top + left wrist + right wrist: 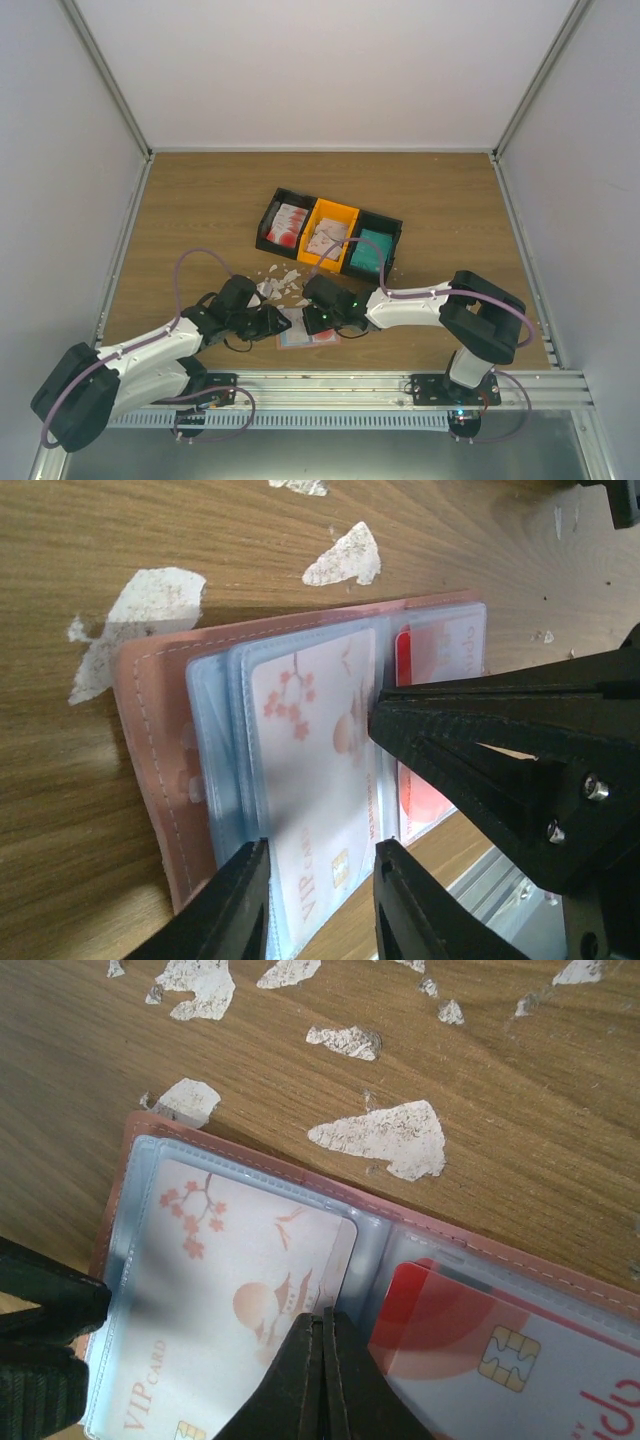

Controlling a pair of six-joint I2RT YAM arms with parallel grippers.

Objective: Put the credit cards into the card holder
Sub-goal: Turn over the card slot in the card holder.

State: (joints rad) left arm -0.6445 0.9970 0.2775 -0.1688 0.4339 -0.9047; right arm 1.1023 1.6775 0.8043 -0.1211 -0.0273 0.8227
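Your card holder (150, 730) is lying open on the tabletop (200, 220), near the front edge at 6 o'clock from the black-and-orange tray (267, 220). It is showing a salmon-pink cover with a stitched border and clear plastic sleeves on both pages.

One page is carrying the VIP card (320, 760), which is white with a pink blossom branch, a pale orange sun, small birds, orange lettering and a gold chip. The facing page is carrying a red-printed card (450, 1330) with a chip of its own, sitting slightly askew in its sleeve.

Your right fingers (300, 1390) are pressing tightly together with nothing between them. Their tip is touching the VIP card's edge right at the fold.

Your left fingers (235, 905) are standing parted over the lower end of the VIP card (the card face is showing through the gap). I cannot tell whether they are pressing on the sleeve.

White scraps (385, 1138) are lying scattered at 12 o'clock from the holder, one tucking under its corner.
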